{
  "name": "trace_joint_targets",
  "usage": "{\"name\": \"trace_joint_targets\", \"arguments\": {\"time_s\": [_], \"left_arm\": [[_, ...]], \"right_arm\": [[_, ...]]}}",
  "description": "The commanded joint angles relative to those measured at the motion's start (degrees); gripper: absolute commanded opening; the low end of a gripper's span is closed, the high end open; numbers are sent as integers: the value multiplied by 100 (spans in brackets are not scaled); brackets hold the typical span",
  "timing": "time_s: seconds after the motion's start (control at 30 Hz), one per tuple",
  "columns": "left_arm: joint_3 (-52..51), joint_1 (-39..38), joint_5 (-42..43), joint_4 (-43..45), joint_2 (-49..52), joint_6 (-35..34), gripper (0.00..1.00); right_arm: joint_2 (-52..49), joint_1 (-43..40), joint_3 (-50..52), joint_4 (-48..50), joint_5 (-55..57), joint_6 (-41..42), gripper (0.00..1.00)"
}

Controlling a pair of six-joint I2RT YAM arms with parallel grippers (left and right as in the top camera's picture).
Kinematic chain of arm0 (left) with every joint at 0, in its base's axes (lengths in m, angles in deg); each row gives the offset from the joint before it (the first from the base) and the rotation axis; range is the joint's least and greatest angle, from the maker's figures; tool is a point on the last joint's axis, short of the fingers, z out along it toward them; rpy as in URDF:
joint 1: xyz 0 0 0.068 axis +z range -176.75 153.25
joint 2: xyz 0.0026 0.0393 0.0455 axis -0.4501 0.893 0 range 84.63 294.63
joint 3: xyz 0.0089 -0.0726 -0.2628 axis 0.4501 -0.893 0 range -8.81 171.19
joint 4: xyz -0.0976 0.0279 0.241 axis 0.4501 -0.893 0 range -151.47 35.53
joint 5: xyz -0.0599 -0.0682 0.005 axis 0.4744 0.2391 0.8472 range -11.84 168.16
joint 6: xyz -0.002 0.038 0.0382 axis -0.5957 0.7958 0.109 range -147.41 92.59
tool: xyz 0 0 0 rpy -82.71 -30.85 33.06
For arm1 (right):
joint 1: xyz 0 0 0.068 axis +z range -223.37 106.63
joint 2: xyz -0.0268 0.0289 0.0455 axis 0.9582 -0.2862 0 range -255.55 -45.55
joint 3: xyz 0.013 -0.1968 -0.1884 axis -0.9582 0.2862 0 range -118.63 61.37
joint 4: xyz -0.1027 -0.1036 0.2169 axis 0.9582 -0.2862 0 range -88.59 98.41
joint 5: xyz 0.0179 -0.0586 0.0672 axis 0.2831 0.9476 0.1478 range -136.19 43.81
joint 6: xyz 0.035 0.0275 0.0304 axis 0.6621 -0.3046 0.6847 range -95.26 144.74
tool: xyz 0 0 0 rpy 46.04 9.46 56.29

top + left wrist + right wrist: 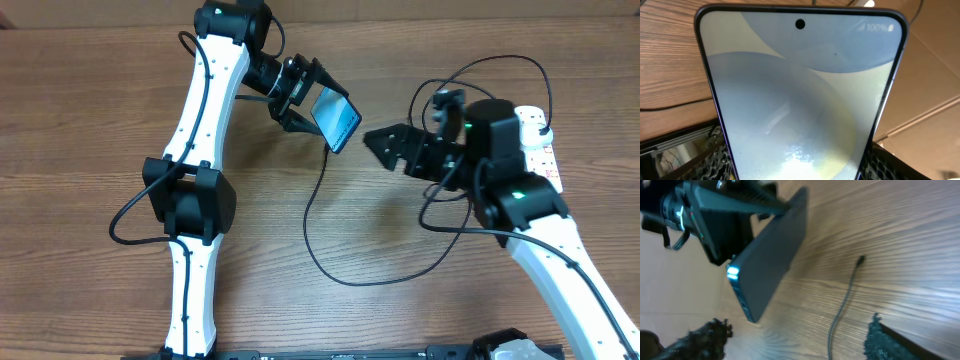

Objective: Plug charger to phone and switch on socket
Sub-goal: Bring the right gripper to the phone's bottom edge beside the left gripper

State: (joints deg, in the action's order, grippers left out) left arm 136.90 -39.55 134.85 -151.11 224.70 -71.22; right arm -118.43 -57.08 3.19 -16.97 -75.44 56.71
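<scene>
The left tool (312,100) is clamped on the phone (336,118) and holds it tilted above the tabletop (80,120), lit screen up; in the left wrist view that screen fills nearly everything, with a finger (715,157) at each lower corner. The right tool (392,146) hovers just beside the phone with its fingers apart and nothing between them. The charger (318,250) lies loose on the wood in a wide loop, and the right wrist view shows its connector tip (861,259) flat on the tabletop below the phone's near end, close but not touching it. So the plug-in step is in hand and not yet done. The next move calls for the right tool to take hold of the phone, so that the left tool can let go, come down on the cable just behind the tip, pinch it so the connector cannot swivel, lift it and line it up with the port on the phone's narrow end while the right tool keeps the phone steady; a thin, limp cable will want a grip close to the tip. The socket (541,152) lies mostly in view beside the right arm – its switches and the charger's plug end cannot be made out, and the switch comes afterwards
</scene>
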Motion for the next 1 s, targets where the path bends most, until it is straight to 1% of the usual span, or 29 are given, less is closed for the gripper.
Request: {"name": "trace_joint_targets", "arguments": {"time_s": [0.0,0.07,0.23,0.43,0.53,0.63,0.73,0.77,0.83,0.97], "left_arm": [[170,-46,-127,-13,-50,-144,53],[170,-46,-188,-15,-50,-142,54],[170,-46,-271,-11,-50,-144,56],[173,-46,-328,0,-50,-168,55],[170,-46,-330,0,-50,-262,55],[170,-46,-332,0,-50,-431,54],[173,-46,-337,0,-50,-468,54],[173,-46,-358,0,-50,-468,53],[173,-46,-566,-4,-50,-522,51],[173,-46,-990,-17,-50,-643,51]], "right_arm": [[-197,260,-142,216,-9,229,83],[-221,271,-142,214,72,328,81],[-203,260,-144,245,103,365,80],[-205,262,-144,310,90,415,81],[-219,289,-142,411,153,660,81],[-396,483,-142,474,787,1211,78],[-533,702,-142,715,898,1283,70],[-553,785,-142,807,960,1290,70],[-564,922,-142,901,1196,1329,69],[-570,1104,-142,979,1589,1327,69]]}}
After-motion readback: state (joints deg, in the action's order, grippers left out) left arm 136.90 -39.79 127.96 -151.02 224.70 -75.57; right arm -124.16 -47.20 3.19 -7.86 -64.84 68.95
